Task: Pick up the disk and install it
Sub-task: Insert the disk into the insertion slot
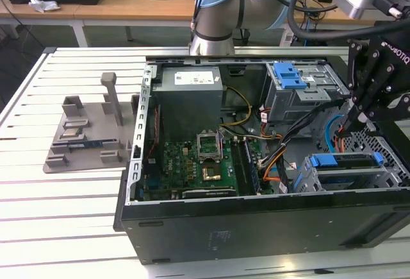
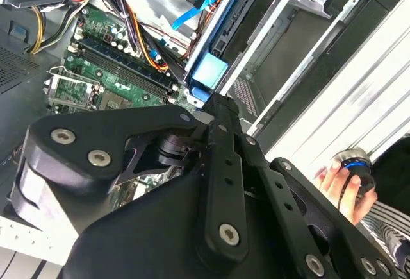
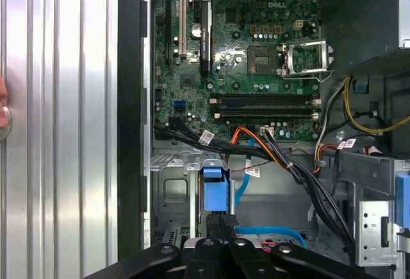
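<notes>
The disk sits in the lower drive cage (image 1: 333, 179) at the case's front, on the exterior view's right, and only its blue carrier bracket (image 1: 346, 161) shows. The bracket's blue end tab (image 3: 213, 192) appears in both wrist views (image 2: 208, 74). My gripper (image 1: 343, 128) hangs just above the cage with its fingers pressed together. Its tips (image 3: 221, 222) end clear of the blue tab, and they do not touch it. Nothing is held between the fingers (image 2: 221, 109).
The open computer case (image 1: 256, 221) lies on a slatted white table (image 1: 64, 215). Inside are the motherboard (image 3: 256, 48), a grey power supply (image 1: 190, 96), an upper cage with a blue ribbed latch (image 1: 288, 74) and loose cables (image 3: 288, 163). A grey fixture (image 1: 90, 131) stands on the exterior view's left. A person's hand (image 2: 339, 183) rests beside the case.
</notes>
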Motion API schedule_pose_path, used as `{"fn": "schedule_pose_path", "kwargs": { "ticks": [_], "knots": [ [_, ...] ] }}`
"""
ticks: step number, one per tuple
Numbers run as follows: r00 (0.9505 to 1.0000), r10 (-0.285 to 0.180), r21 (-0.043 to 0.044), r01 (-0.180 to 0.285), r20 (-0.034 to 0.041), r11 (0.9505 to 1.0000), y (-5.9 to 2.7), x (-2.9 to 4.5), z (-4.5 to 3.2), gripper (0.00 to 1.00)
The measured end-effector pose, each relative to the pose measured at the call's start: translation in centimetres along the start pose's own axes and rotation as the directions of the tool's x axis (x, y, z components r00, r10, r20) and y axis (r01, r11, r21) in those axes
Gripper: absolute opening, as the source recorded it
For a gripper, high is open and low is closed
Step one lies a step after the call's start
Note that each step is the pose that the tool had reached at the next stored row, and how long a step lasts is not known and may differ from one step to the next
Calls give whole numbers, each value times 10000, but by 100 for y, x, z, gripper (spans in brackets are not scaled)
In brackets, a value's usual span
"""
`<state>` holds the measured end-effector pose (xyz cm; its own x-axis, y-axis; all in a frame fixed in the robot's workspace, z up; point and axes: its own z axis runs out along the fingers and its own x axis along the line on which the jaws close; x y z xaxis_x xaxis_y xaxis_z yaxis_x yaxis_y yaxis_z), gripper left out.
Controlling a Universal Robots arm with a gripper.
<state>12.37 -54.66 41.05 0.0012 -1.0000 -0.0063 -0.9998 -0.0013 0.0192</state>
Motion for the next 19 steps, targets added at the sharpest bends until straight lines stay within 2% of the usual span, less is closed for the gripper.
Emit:
{"fn": "schedule_pose_path", "kwargs": {
  "ticks": [14,19],
  "knots": [
    [10000,0,0,0,0,10000,0,0,12,11],
    [10000,0,0,0,1,10000,-65,0,13,11]
  ]
}}
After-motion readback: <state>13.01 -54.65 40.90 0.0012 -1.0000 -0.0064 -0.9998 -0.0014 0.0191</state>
